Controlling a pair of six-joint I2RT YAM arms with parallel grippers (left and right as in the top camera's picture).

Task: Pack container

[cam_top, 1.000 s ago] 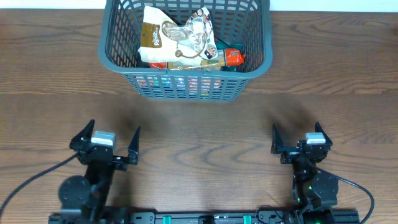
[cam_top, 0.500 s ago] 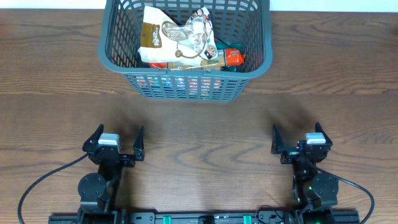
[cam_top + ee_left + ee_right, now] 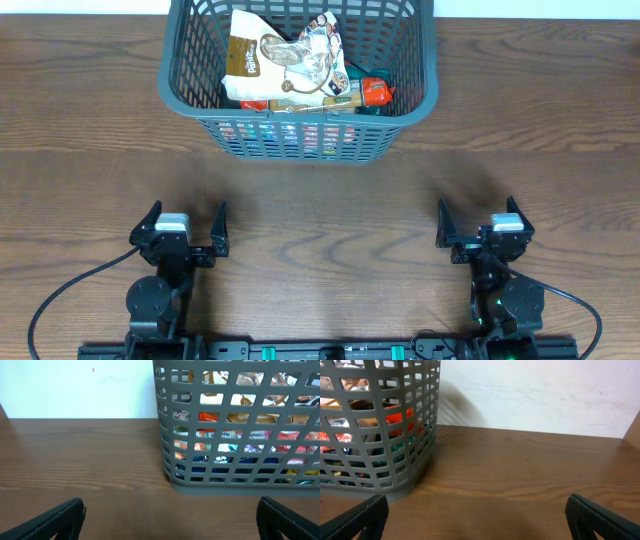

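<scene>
The dark grey lattice container (image 3: 420, 95) stands at the far middle of the table, holding several snack packets (image 3: 290, 60). It shows at the upper right in the left wrist view (image 3: 167, 435) and at the upper left in the right wrist view (image 3: 427, 420). My left gripper (image 3: 187, 226) is open and empty near the front left, well short of the container. My right gripper (image 3: 476, 218) is open and empty near the front right. Bare wood lies between the fingers in both wrist views (image 3: 170, 520) (image 3: 475, 520).
The brown wooden table (image 3: 320, 210) stretches between the grippers and the container. A white wall (image 3: 545, 395) stands behind the table's far edge. Black cables (image 3: 60, 295) trail from the arm bases at the front.
My left arm has drawn back and settled near the front edge, its fingers still spread wide. The right arm and the container have not moved.
</scene>
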